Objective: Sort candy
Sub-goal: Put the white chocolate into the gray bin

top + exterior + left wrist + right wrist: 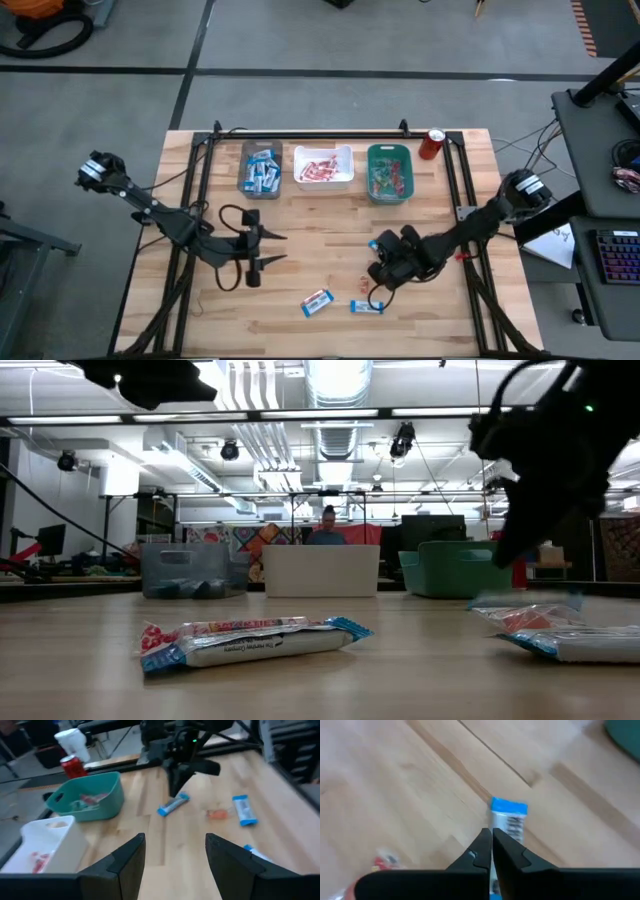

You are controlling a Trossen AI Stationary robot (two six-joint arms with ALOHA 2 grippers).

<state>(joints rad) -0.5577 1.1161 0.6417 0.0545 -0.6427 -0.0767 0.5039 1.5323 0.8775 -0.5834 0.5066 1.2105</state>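
Observation:
My right gripper (491, 836) is shut just above a blue-and-white candy bar (510, 820), right of the table's middle (373, 243). The left wrist view shows that bar (173, 805) under the right arm's fingers. Loose on the wood nearby lie two more blue-and-white bars (317, 302) (366, 306) and a tiny orange-red piece (360, 287). My left gripper (175, 855) stands open over bare wood left of centre (265, 250), clear of all the candy. My right gripper holds nothing between its two shut fingers, which slant down from the table's right side. The bar's blue end (509, 808) shows past the fingertips. The bar lies on the wood.
Three bins stand in a row at the far edge: a grey one (260, 168) with blue-and-white bars, a white one (323, 165) with red-and-white bars, and a teal one (389, 172). A red soda can (432, 143) stands at the far right corner. Black frame rails run along both sides.

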